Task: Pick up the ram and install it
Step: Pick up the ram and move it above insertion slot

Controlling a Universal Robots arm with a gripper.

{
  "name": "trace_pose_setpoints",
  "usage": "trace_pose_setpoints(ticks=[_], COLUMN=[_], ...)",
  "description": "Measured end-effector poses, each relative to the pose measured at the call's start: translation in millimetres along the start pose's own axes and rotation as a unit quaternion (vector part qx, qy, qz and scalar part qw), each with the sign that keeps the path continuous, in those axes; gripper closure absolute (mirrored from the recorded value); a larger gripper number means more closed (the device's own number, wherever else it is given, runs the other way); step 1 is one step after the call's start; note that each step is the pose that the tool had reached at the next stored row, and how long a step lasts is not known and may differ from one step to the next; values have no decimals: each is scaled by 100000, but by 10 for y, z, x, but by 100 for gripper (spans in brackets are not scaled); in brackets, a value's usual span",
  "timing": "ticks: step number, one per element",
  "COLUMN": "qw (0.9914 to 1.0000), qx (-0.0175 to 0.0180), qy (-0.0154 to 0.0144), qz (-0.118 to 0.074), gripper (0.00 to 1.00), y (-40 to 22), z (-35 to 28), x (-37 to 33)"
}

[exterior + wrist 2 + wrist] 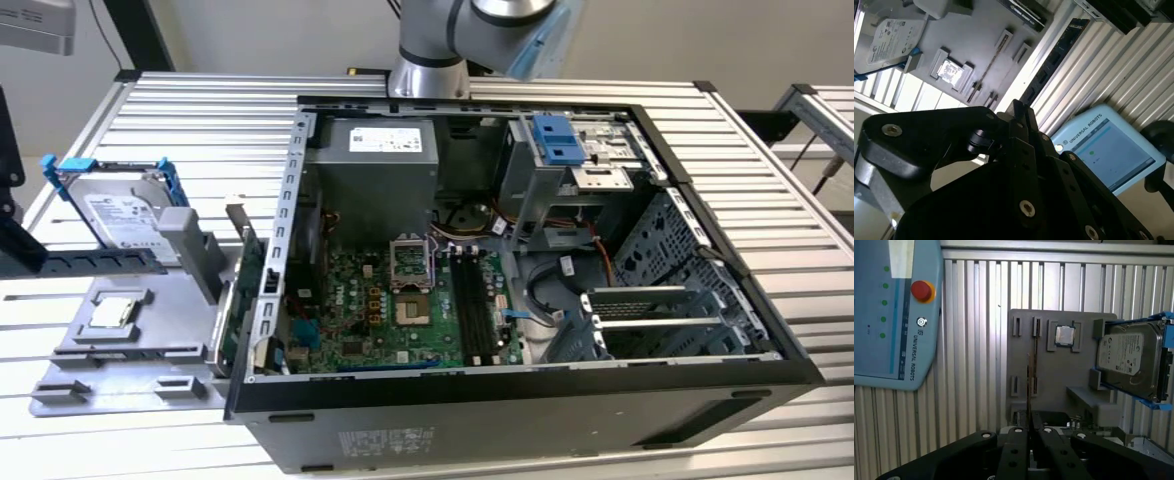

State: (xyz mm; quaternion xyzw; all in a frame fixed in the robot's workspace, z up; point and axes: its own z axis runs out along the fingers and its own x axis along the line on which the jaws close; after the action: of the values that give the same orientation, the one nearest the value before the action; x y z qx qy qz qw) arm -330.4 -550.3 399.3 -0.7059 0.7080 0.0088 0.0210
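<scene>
The ram (1029, 380) is held edge-on in the gripper, centre of the first wrist view, already picked up; the gripper (1030, 430), bottom centre, has its jaws closed on it. Only the install seems left to do.

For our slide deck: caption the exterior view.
Open black steel computer case on slatted aluminium table, green motherboard exposed, grey plastic parts tray alongside.
</scene>
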Motion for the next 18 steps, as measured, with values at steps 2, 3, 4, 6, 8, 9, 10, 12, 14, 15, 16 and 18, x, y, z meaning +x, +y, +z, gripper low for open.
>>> trace_pose_setpoints(ticks=[2, 3, 4, 6, 8, 9, 10, 12, 14, 15, 16, 18], qw=[100000, 100000, 100000, 100000, 100000, 100000, 100000, 100000, 100000, 100000, 100000, 100000], qx=[-1, -1, -2, 2, 1, 2, 2, -1, 0, -3, -2, 1], qy=[3, 4, 2, -1, 2, 1, 1, 2, 3, 4, 2, 2], qz=[1, -1, -1, -2, -1, -3, -3, -1, -3, -5, -3, -2], gripper=[100, 100, 100, 100, 100, 100, 100, 100, 100, 100, 100, 100], y=[-30, -47, -65, -100, -135, -150, -167, -202, -236, -255, -270, -303], z=[0, 0, 1, 2, 2, 3, 3, 4, 4, 4, 5, 5], x=[0, 0, 0, 0, 0, 0, 0, -1, -1, -1, -1, -1])
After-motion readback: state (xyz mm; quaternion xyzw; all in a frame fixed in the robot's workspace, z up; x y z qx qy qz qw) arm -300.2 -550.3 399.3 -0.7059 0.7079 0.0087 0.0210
